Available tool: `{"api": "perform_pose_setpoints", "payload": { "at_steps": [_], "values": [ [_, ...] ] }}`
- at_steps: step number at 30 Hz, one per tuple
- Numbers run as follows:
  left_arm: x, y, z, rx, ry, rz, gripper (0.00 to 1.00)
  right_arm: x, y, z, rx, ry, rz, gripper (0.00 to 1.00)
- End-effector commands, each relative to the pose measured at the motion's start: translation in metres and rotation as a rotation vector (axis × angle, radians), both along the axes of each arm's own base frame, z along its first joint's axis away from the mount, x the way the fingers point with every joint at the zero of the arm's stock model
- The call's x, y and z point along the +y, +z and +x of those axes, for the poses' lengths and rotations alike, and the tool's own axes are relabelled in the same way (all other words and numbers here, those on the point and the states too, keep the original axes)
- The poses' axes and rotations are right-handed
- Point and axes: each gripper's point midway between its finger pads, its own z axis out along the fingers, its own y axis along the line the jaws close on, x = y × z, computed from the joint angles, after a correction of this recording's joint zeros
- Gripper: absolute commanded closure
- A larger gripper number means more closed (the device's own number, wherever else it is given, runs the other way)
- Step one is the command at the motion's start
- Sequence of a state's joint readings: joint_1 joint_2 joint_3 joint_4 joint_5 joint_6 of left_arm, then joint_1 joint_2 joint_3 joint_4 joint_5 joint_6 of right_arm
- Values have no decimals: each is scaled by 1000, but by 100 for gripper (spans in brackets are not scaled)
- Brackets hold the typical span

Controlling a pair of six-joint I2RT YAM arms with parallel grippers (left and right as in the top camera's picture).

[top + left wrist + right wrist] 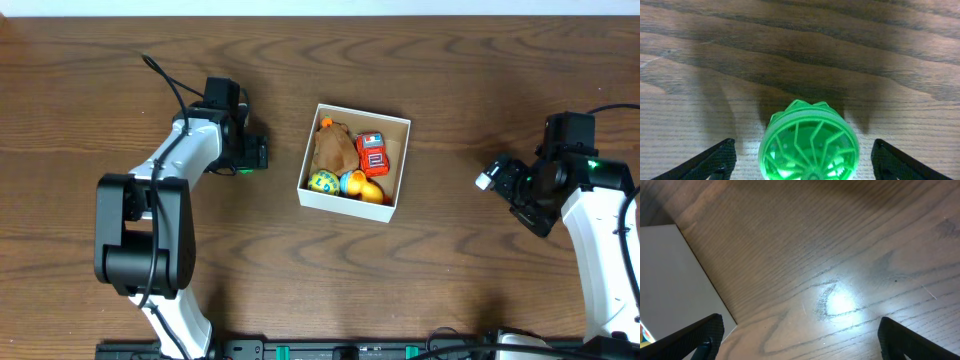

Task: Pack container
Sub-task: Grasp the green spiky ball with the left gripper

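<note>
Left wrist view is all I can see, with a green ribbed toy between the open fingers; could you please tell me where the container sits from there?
Observer: The container stands apart from the left gripper, toward the middle of the table, on the robot's right of that gripper.
Operator: Thank you. Is anything in it already?
Observer: Yes, there is a red toy car, a brown toy and a few small colourful toys along its near wall.
Operator: And is the right arm in the way?
Observer: No, the right gripper is open and empty on the other side of the container, over bare table.
</note>
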State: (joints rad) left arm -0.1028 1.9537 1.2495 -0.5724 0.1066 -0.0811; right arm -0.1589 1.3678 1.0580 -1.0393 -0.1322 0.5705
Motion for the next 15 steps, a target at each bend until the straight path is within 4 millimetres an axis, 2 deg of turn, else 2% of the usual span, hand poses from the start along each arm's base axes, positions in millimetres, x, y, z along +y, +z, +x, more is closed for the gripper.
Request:
{"api": "perform_pose_setpoints", "payload": {
  "at_steps": [1, 6, 12, 15],
  "values": [
    [-2, -13, -6, 35, -9, -8, 20, -1, -1, 0, 7, -16, 7, 1],
    [-2, -15, -6, 36, -9, -8, 36, -1, -1, 0, 7, -16, 7, 1],
    [-2, -13, -6, 36, -9, -9, 44, -1, -1, 0, 7, -16, 7, 1],
    [-2, -5, -7, 25, -9, -10, 45, -1, -1, 0, 7, -16, 7, 1]
  ]
}}
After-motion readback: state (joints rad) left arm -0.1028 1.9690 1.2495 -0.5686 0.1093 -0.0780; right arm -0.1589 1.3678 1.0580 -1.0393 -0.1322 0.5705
